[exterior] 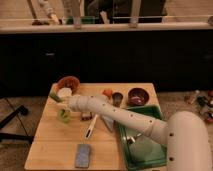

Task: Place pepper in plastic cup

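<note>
Your gripper [59,101] sits at the far left of the wooden table [50,150], at the end of the white arm [125,117] that reaches across from the lower right; whether it is spread or pressed together you cannot tell from here. A slim green shape at its tip looks like the pepper [54,97], lying tilted just above the plastic cup [64,116], though you cannot tell whether it is pinched or only resting against the tool. The lime-green cup stands upright just below the gripper, near the table's left edge, and what is inside it cannot be made out. Behind the gripper you have a brown basket-like bowl [69,83] with a white round cup [64,92] just in front of it. Toward the middle of the far edge an orange item [107,92] lies beside a small dark metal cup [117,97], and to their right stands a dark red bowl [138,95], its contents unclear. A green tray [150,152] takes up the right side, partly under the arm. A white utensil [91,128] lies on the bare wood mid-table, and a grey sponge-like block [83,155] lies near the front edge.
</note>
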Robot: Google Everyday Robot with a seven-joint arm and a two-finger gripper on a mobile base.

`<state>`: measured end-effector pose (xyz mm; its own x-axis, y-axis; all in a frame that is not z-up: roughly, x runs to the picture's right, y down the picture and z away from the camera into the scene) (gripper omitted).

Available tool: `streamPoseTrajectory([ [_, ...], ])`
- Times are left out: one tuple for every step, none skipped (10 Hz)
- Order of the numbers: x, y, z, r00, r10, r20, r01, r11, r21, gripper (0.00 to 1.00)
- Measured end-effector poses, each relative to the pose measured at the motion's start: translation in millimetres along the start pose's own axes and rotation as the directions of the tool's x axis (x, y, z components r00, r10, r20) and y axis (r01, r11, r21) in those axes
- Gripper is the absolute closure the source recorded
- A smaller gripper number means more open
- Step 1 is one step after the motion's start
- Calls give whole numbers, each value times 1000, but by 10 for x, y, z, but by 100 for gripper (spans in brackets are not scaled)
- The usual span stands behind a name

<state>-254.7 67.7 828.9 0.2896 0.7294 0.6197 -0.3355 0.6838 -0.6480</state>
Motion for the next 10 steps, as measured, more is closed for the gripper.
streamPoseTrajectory([
  [-5, -7, -13, 1000, 2, 16, -1, 1000, -6, 100],
  [-11, -5, -25, 999, 0, 34, 1, 1000, -17, 100],
  [-22, -1, -29, 999, -4, 44, 5, 1000, -24, 100],
  [-24, 10, -27, 999, -6, 52, 8, 999, -31, 100],
  [-31, 18, -32, 998, -8, 62, 10, 999, -38, 100],
  [-33, 19, -39, 998, -7, 68, 10, 999, -41, 100],
  [-34, 24, -41, 997, -7, 71, 10, 999, -44, 100],
  [-33, 24, -46, 997, -5, 73, 9, 999, -46, 100],
  [-25, 24, -51, 997, -3, 74, 7, 999, -47, 100],
  [-24, 25, -52, 997, -4, 73, 7, 999, -47, 100],
])
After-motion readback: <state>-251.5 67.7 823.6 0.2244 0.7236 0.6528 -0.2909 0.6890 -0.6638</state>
